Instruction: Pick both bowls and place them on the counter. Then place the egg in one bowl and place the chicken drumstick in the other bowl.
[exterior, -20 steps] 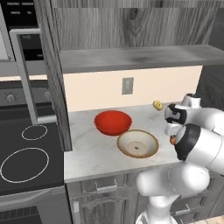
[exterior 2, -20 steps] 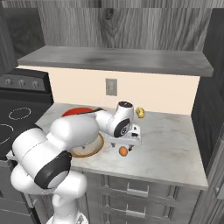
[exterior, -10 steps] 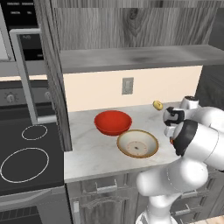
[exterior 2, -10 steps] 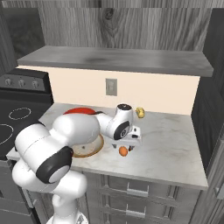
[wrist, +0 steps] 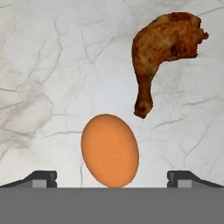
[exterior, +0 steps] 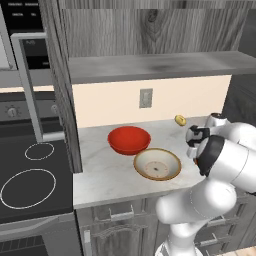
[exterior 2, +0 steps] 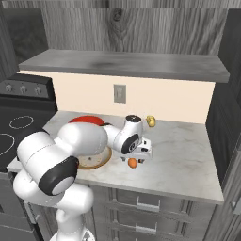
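Step in hand: both bowls already sat on the counter (exterior 2: 188,155), so the work had reached the egg; by the look of it the gripper (wrist: 112,177) was lining up over the egg for the pick.
Gripper: in the hand view its two dark finger tips (wrist: 41,178) stood far apart at the bottom corners, jaws wide open and holding nothing.
Egg: the orange-tan egg (wrist: 110,150) lay on the marbled slab at lower centre of the hand view, between the two tips but apart from both; in the right base view it showed just below the hand, near the front of the counter (exterior 2: 133,163).
Chicken drumstick: the reddish-brown chicken drumstick (wrist: 162,48) lay at upper right of the hand view, its thin end pointing down toward the egg, close to it but apart.
Next move, as a judgement: lower the open jaws around the egg and close gently, keeping clear of the drumstick's thin end, since the smooth egg could roll or slip.
Red bowl: the red bowl (exterior: 129,140) stood at centre of the left base view, nothing inside.
Beige bowl: the beige bowl (exterior: 157,164) stood just in front of it, holding neither food piece.
Other: a small yellow object (exterior 2: 150,121) rested by the back wall.
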Controlling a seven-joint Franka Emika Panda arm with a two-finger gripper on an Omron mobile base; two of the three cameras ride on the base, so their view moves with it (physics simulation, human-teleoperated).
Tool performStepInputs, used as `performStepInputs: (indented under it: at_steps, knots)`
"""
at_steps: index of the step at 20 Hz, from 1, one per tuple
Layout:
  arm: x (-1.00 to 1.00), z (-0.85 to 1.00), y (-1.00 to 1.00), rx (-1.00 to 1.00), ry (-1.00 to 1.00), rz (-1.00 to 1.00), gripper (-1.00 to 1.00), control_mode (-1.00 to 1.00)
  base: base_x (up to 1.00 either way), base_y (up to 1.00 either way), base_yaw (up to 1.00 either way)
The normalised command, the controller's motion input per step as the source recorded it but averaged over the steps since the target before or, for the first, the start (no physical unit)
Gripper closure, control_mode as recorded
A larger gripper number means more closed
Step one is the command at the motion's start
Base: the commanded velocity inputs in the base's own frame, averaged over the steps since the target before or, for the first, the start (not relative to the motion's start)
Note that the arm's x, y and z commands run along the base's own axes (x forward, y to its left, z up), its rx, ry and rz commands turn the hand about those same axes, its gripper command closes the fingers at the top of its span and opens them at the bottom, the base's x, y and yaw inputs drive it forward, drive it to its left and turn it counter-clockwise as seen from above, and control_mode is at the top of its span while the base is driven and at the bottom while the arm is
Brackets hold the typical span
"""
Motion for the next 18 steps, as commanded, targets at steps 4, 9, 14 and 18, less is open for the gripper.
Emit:
performStepInputs:
  at_steps: [4,9,14,18]
  knots:
    - [0.00,-0.14,0.01,0.00,0.00,-0.04,-1.00,-1.00,0.00,0.00,0.00]
    - [0.01,-0.14,0.03,0.00,-0.02,-0.03,-1.00,-1.00,0.00,0.00,0.00]
    - [0.06,-0.11,0.02,0.00,-0.05,-0.01,-1.00,-1.00,0.00,0.00,0.00]
    - [0.12,-0.09,0.03,0.00,-0.06,-0.01,-1.00,-1.00,0.00,0.00,0.00]
